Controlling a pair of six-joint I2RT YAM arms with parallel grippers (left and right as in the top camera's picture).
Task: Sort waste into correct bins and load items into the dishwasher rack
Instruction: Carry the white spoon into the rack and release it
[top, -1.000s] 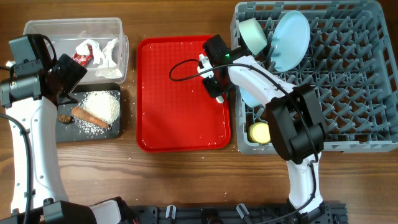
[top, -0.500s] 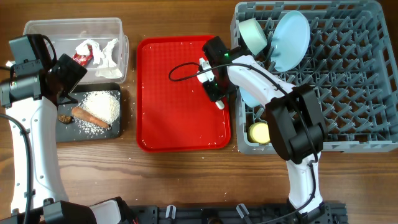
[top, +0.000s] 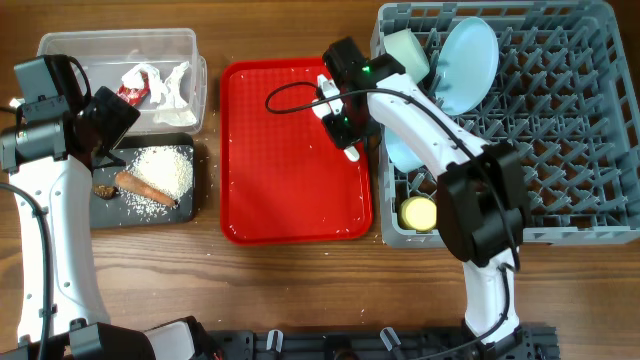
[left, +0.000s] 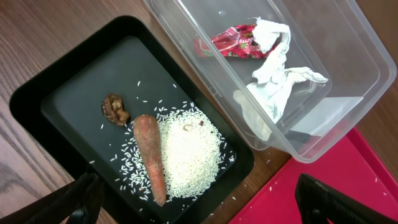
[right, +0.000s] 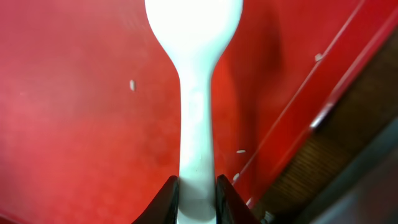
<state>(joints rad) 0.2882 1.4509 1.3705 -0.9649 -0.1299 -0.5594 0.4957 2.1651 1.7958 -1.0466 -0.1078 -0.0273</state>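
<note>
My right gripper (top: 345, 128) is shut on the white plastic spoon (right: 194, 93) and holds it over the right edge of the red serving tray (top: 280, 190); the spoon's tip shows in the overhead view (top: 351, 153). The grey dishwasher rack (top: 560, 140) holds a pale blue plate (top: 468, 66), a blue-green bowl (top: 406, 56), a second bowl (top: 402, 155) partly under my arm, and a yellow cup (top: 417, 213). My left gripper (left: 199, 202) is open above the black tray (left: 74, 93), which holds rice (left: 189, 152), a carrot stick (left: 151, 157) and a brown scrap (left: 114, 109). The clear tub (left: 336, 81) holds a red wrapper (left: 233, 46) and crumpled paper (left: 273, 78).
A few rice grains (right: 132, 84) lie on the red tray. The rack's wall stands just right of the tray's rim. Wooden table (top: 300, 280) shows in front of the tray.
My right gripper has moved up with the spoon in it, lifting off the tray. The left arm has not moved.
</note>
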